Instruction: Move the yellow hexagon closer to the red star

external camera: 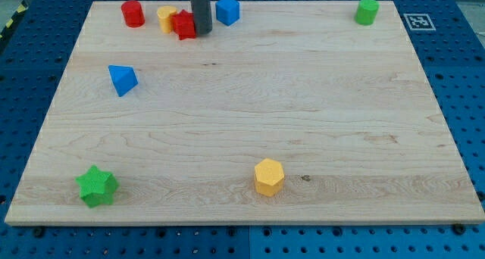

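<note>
Approach step: my tip [202, 33], a bare rod with no jaws, rests beside the red star [183, 24] at the board's top edge, while the yellow hexagon [269, 176] near the bottom edge awaits pushing from below.

Our dark straight rod [200, 5] runs off the view's top, and it partly covers the red star-like block [184, 24].
</note>
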